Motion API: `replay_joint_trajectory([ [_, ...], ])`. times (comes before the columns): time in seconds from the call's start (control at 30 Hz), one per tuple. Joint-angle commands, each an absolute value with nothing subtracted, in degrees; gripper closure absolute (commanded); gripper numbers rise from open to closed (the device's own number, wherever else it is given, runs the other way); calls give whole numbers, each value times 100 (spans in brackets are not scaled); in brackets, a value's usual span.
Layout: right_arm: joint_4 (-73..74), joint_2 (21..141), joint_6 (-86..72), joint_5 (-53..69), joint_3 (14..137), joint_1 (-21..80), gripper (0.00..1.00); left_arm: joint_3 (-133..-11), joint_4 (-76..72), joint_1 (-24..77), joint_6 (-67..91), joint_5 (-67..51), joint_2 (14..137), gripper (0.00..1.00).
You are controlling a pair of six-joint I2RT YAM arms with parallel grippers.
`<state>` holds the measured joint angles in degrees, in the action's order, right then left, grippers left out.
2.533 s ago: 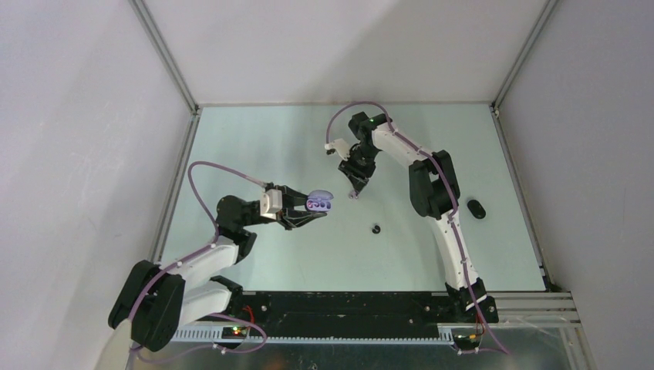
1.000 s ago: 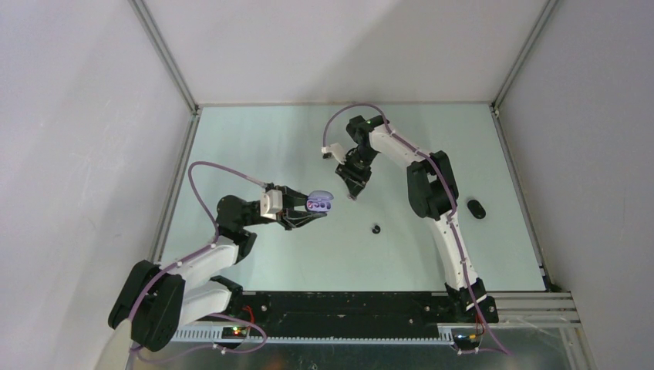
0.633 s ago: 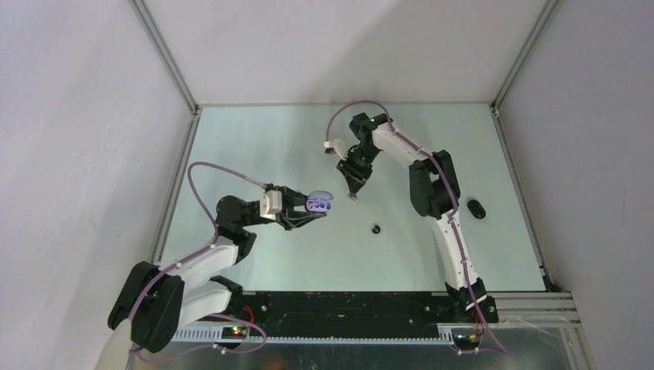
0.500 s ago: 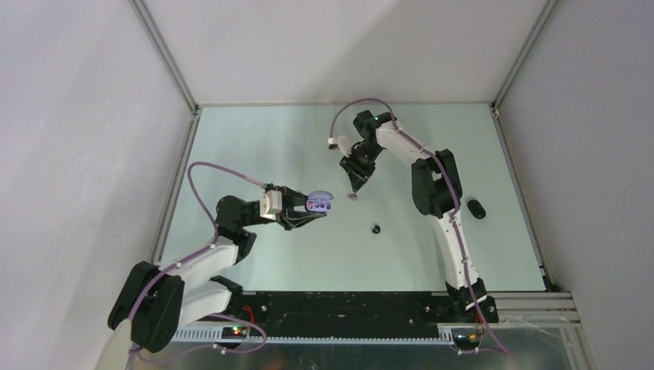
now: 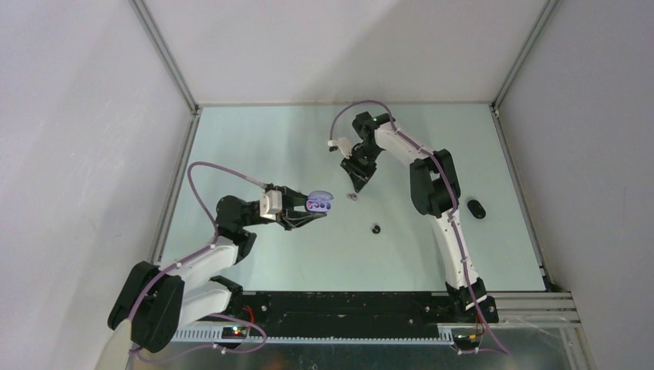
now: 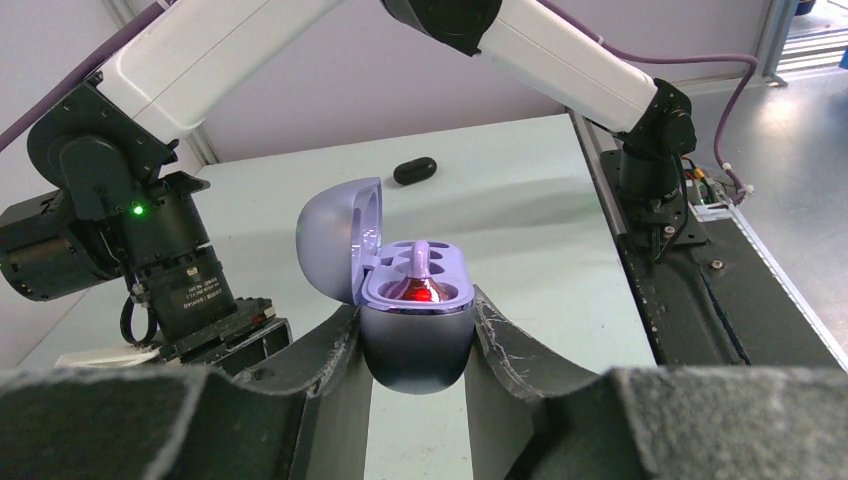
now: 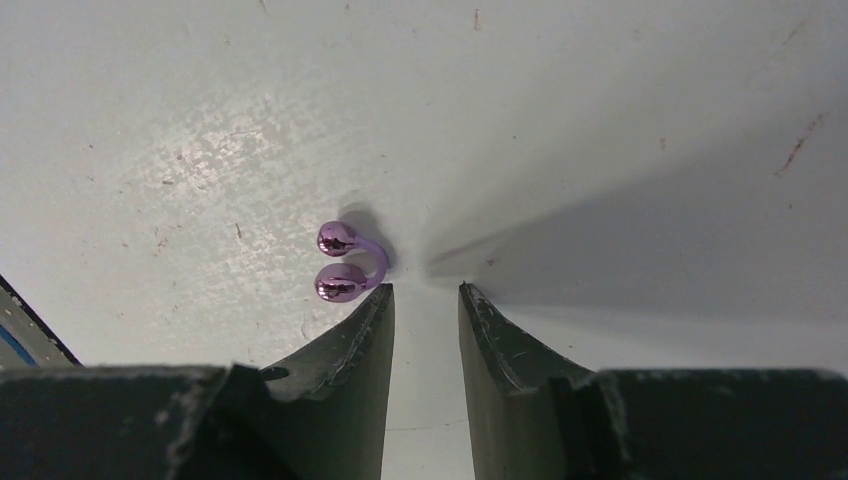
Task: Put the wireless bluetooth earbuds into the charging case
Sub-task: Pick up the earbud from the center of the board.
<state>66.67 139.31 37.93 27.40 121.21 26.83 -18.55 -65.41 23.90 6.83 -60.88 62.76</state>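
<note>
Left fingers (image 6: pixel 330 350): we see them clamped on the lower shell of the charging case (image 6: pixel 415 345), held above the bench (image 6: pixel 540 200).
Charging case: purple, lid swung open, a red light glowing in its tray.
Right fingers (image 7: pixel 365 330): narrow gap, nothing between them, tips pointing down at the bench.
Purple earbud (image 7: pixel 345 262): lies on the bench just beside one right fingertip.
Black earbud (image 5: pixel 375 228): on the bench, well apart from both.
</note>
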Motion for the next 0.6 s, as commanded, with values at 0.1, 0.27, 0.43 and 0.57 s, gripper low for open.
replay_joint_trajectory([
  [0.1, 6876, 14081, 3893, 2802, 12335, 2797, 66, -1903, -6677, 2358, 527, -6176, 6197, 100],
  [0.27, 7047, 14135, 3978, 2861, 12376, 2806, 66, -1899, -6701, 2356, 534, -6182, 6188, 100],
  [0.43, 7134, 14179, 4006, 2901, 12403, 2806, 65, -1898, -6712, 2362, 536, -6186, 6180, 100],
  [0.57, 7198, 14217, 4008, 2932, 12446, 2806, 64, -1898, -6708, 2356, 536, -6194, 6168, 100],
])
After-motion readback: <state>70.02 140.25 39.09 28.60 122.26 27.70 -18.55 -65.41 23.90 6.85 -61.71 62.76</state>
